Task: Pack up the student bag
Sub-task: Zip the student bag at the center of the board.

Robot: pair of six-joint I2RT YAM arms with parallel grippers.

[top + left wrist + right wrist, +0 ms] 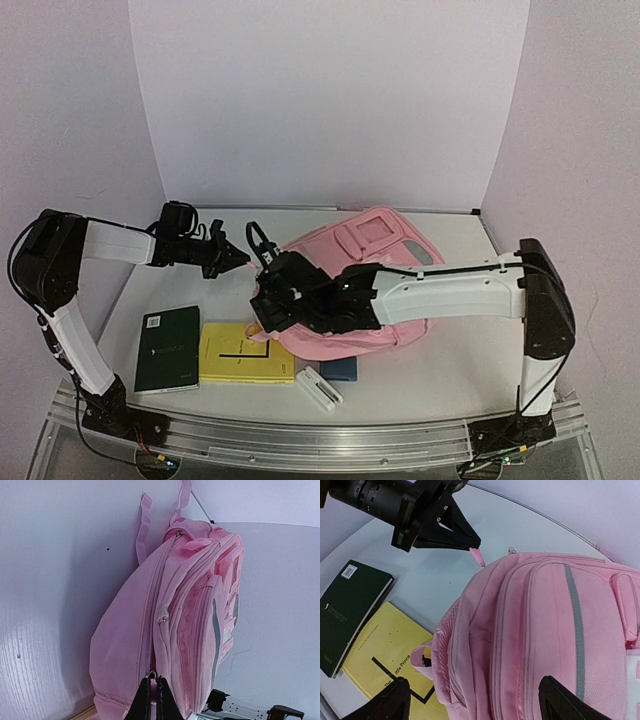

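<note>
The student bag (385,240) is a large pink backpack lying on the table, with its front pockets and a grey strip (575,620) facing up. My left gripper (238,260) (152,700) is shut on the pink zip pull (478,556) of the main zipper, at the bag's left end. My right gripper (268,300) (477,705) hangs open over the same end of the bag, one fingertip (395,700) above the yellow book and the other (560,700) above the front pocket. Nothing is held between them.
A dark green book (167,348) and a yellow book (245,353) lie side by side at the front left, the yellow one partly under the bag. A white oblong object (321,388) and a small dark blue item (338,370) sit by the bag's near edge. White walls enclose the table.
</note>
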